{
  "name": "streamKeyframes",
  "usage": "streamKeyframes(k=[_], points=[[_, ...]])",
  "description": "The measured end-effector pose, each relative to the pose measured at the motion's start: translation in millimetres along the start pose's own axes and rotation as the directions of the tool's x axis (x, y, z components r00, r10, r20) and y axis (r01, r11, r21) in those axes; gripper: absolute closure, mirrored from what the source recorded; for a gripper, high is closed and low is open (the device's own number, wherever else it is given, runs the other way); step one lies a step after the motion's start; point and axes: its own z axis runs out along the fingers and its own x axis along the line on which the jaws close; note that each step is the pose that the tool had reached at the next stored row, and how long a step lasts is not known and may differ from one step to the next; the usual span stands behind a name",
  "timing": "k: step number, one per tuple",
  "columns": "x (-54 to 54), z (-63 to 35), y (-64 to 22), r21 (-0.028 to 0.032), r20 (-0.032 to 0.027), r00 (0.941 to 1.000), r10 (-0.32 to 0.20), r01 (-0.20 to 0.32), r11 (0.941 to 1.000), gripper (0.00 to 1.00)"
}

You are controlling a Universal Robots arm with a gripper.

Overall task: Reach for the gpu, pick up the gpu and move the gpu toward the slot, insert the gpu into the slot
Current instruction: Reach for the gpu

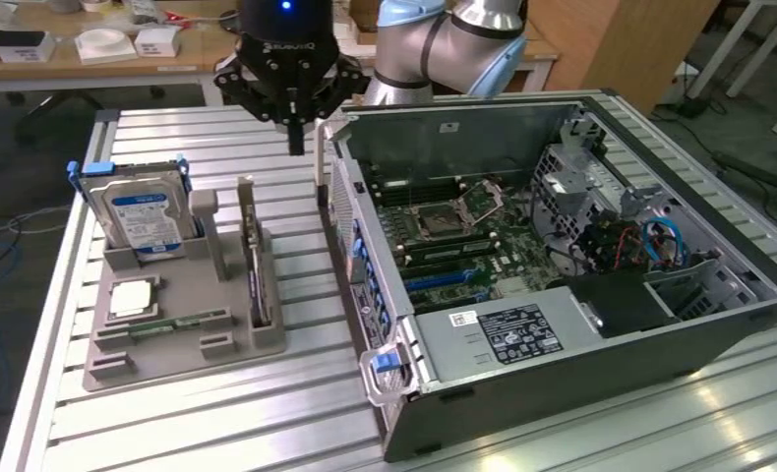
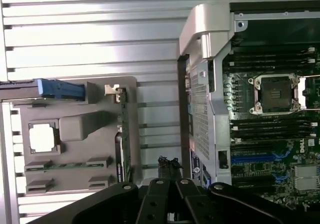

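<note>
Jaws together and empty, over the worktop [image 1: 205,413] by the case's [image 1: 585,383] far left corner; the gpu [image 1: 251,251] stands upright in its holder [image 1: 165,344], nearer.

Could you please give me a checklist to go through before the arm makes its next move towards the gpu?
1. gpu standing upright on its edge in the grey holder: ok.
2. pincer lined up over the gpu: not ok; it hangs between the holder and the computer case, apart from the card.
3. hard drive apart from the gpu: ok.
4. Case side open, motherboard exposed: ok.
5. blue slots bare: ok, as far as shows.
</note>
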Motion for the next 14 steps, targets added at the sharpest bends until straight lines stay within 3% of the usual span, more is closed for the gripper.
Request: streamKeyframes(k=[14], points=[[55.1,0.0,-4.2,0.0,0.0,1.0,0.0,0.0,1.0,0.9]])
